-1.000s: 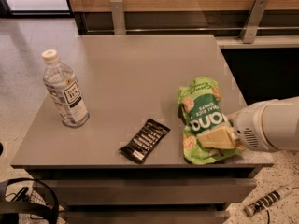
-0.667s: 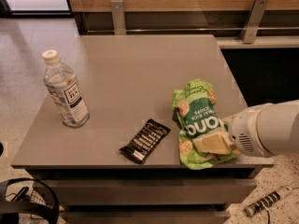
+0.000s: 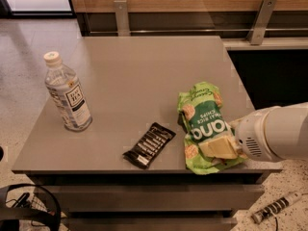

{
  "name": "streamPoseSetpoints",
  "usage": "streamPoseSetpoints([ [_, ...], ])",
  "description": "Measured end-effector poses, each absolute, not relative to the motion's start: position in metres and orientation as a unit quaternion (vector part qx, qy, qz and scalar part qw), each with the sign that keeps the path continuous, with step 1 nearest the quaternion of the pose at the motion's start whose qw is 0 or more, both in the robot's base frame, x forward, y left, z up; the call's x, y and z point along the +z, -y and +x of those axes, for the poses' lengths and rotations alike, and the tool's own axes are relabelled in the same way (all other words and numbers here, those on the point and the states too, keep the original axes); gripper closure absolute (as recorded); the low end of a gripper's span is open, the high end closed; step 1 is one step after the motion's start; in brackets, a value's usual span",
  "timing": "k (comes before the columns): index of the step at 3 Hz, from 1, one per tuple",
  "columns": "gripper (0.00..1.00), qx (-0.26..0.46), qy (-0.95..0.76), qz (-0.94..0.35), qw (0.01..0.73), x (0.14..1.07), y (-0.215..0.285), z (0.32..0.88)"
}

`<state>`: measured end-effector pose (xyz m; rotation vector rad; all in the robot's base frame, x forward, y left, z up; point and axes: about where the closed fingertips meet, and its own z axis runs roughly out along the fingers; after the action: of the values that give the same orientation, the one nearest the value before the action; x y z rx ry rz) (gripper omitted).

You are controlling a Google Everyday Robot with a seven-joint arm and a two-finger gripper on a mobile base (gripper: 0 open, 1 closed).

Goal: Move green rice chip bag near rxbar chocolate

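Observation:
The green rice chip bag (image 3: 202, 121) lies on the grey table (image 3: 139, 76) near its front right corner, white lettering facing up. The black rxbar chocolate (image 3: 149, 145) lies flat just left of the bag, with a narrow gap between them. My gripper (image 3: 219, 148) comes in from the right on a white arm (image 3: 274, 131) and sits over the bag's lower right part, with a pale finger (image 3: 217, 147) pressed on it.
A clear water bottle (image 3: 67, 93) with a white cap stands at the table's left side. A wooden wall and metal rail posts (image 3: 121, 16) run behind the table. Floor lies left, and the table's front edge is close to the bag.
The bag has slid left toward the black bar together with my gripper and arm. The bar and the bottle have not moved.

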<state>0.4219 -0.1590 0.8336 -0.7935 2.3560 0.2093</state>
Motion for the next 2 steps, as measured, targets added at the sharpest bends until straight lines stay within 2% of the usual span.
streamPoseSetpoints([
  [2,0.00,0.081,-0.895,-0.303,0.317,0.8329,0.1579,0.4223],
])
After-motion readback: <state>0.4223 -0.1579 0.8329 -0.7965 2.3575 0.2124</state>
